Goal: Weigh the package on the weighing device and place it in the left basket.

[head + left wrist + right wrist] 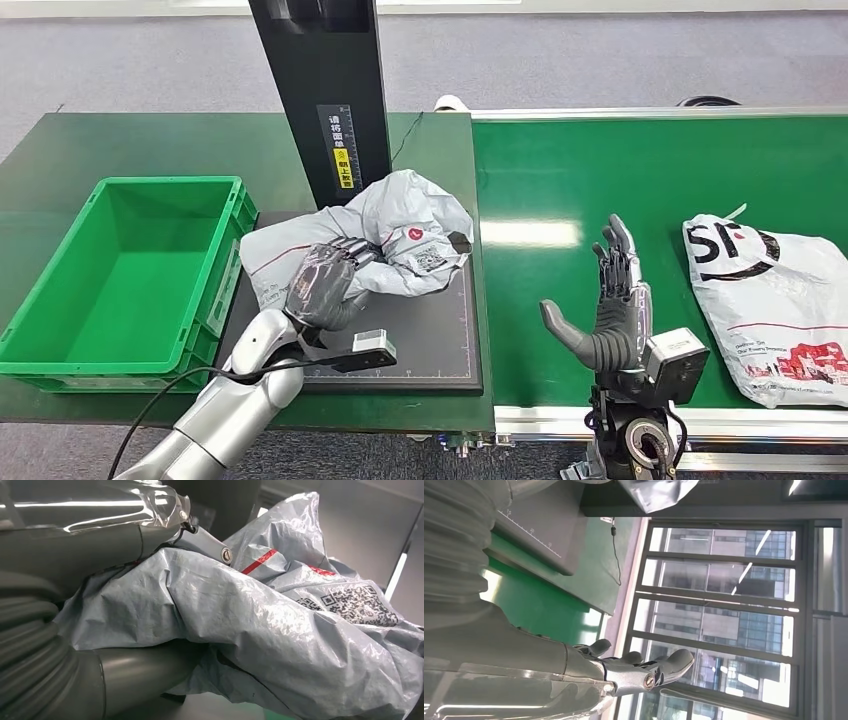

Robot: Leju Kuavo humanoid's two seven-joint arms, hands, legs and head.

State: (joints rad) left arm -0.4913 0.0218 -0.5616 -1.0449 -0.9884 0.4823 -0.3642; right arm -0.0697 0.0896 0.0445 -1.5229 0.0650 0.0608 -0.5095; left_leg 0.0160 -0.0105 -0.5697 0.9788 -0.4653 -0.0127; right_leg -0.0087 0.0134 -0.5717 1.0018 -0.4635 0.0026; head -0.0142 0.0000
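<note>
My left hand (325,285) covers part of the grey package (400,235). I cannot read its printed code (355,602). The second package (775,300) is cut off at the frame's right edge.

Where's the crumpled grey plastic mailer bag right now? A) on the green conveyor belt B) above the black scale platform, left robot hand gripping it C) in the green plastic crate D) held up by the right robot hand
B: the crumpled grey plastic mailer bag is above the flat black scale platform with the left robot hand gripping it.
</note>
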